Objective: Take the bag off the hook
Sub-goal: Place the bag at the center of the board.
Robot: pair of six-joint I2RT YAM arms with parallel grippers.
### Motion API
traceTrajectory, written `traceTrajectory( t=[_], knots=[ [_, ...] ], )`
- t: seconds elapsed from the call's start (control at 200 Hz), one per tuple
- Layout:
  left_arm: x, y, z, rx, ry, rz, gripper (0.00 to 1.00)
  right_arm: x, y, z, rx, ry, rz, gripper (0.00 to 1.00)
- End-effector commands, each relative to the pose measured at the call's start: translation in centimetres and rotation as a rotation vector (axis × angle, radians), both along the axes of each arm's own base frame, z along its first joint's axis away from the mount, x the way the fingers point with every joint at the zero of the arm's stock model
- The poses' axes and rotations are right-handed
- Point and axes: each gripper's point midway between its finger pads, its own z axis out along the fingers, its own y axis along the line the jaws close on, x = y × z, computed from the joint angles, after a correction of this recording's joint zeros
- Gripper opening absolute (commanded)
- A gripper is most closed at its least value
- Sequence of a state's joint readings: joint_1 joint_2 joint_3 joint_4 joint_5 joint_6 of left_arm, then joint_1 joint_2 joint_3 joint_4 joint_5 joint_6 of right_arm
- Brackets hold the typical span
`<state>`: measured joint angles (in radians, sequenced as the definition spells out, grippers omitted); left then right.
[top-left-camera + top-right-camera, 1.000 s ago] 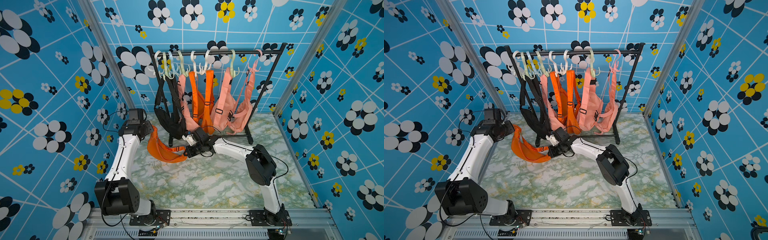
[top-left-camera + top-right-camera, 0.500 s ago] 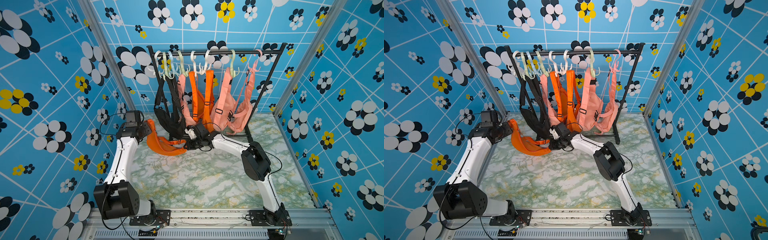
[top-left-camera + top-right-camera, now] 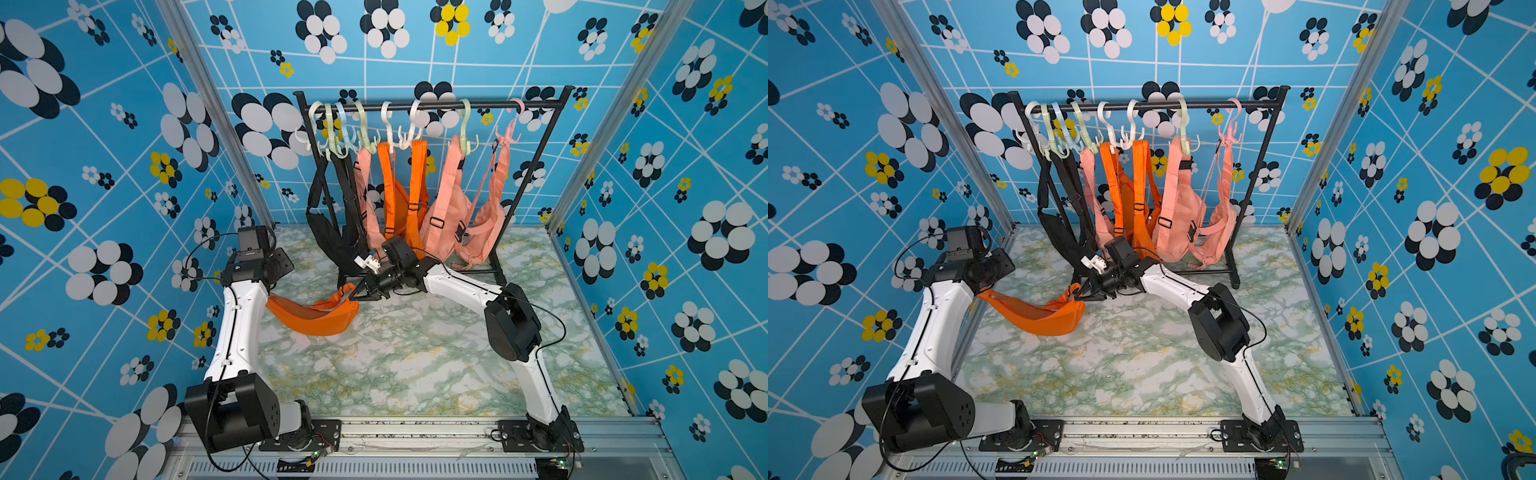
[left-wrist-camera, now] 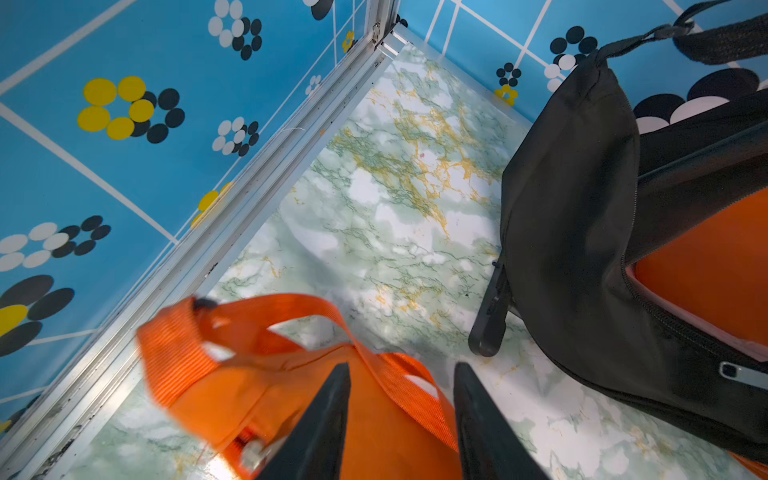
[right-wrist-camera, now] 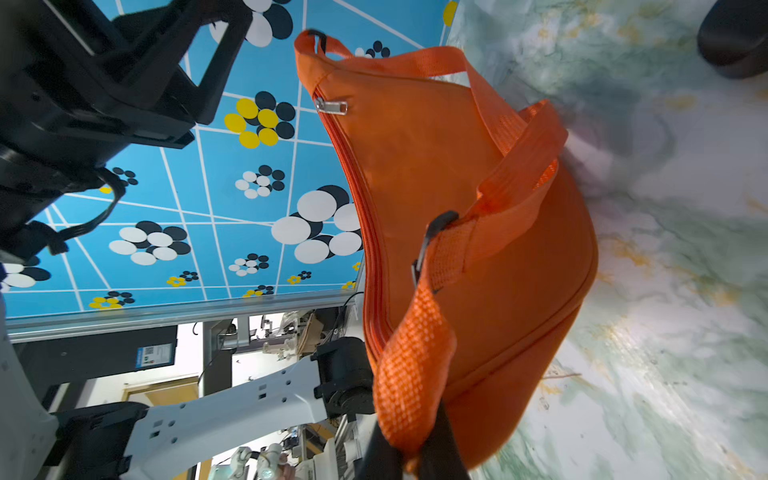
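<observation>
Already the bag is clear of the hooks, sagging near the worktop's left edge; right tool clamps its strap, left tool stands parted, gripping nothing. Likely only release remains.

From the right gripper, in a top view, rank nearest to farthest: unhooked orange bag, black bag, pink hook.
1. unhooked orange bag: its strap is in the right gripper.
2. black bag: hanging just behind.
3. pink hook: far end of the rail.
</observation>
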<state>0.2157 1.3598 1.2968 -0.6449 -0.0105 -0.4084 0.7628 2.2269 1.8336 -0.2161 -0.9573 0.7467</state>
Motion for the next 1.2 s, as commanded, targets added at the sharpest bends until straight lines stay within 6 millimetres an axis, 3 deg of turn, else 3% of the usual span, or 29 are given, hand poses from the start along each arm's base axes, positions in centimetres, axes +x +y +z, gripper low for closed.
traceTrajectory(
  t=[0.0, 0.18, 0.295, 0.395, 0.425, 0.505, 0.745, 0.765, 1.025, 1.1, 1.195],
  knots=[
    [-0.2, -0.5, -0.6, -0.041, 0.02, -0.016, 0.51, 1.3, -1.2, -2.4, -0.023, 0.133, -0.051, 0.0],
    [-0.5, -1.1, -0.5, -0.06, 0.013, -0.041, 0.56, 5.3, -4.0, -7.9, -0.133, 0.29, -0.271, 0.0],
    [-0.6, -1.6, -0.4, -0.073, 0.01, -0.059, 0.57, 7.1, -5.3, -10.4, -0.158, 0.358, -0.395, 0.0],
    [-0.7, -2.0, -0.5, -0.086, 0.015, -0.075, 0.51, 8.4, -5.8, -11.7, -0.145, 0.421, -0.463, 0.0],
    [-0.8, -2.1, -0.7, -0.091, 0.017, -0.08, 0.49, 8.1, -6.4, -13.3, -0.164, 0.47, -0.486, 0.0],
    [-1.0, -2.4, -1.1, -0.102, 0.024, -0.088, 0.48, 8.4, -6.4, -14.1, -0.143, 0.511, -0.51, 0.0],
    [-1.1, -2.6, -2.6, -0.121, 0.046, -0.084, 0.5, 7.8, -7.2, -14.3, -0.23, 0.427, -0.479, 0.05],
    [-1.1, -2.7, -2.7, -0.126, 0.045, -0.084, 0.5, 8.4, -6.8, -13.1, -0.213, 0.401, -0.473, 0.06],
    [0.1, -3.5, -4.0, -0.181, 0.052, -0.089, 0.61, 7.8, -6.4, -10.9, -0.207, 0.356, -0.431, 0.13],
    [0.2, -3.5, -4.0, -0.181, 0.05, -0.091, 0.62, 7.5, -6.2, -10.3, -0.212, 0.341, -0.416, 0.2],
    [0.3, -3.2, -3.4, -0.163, 0.043, -0.085, 0.62, 7.1, -6.3, -9.5, -0.231, 0.299, -0.397, 0.37]
  ],
)
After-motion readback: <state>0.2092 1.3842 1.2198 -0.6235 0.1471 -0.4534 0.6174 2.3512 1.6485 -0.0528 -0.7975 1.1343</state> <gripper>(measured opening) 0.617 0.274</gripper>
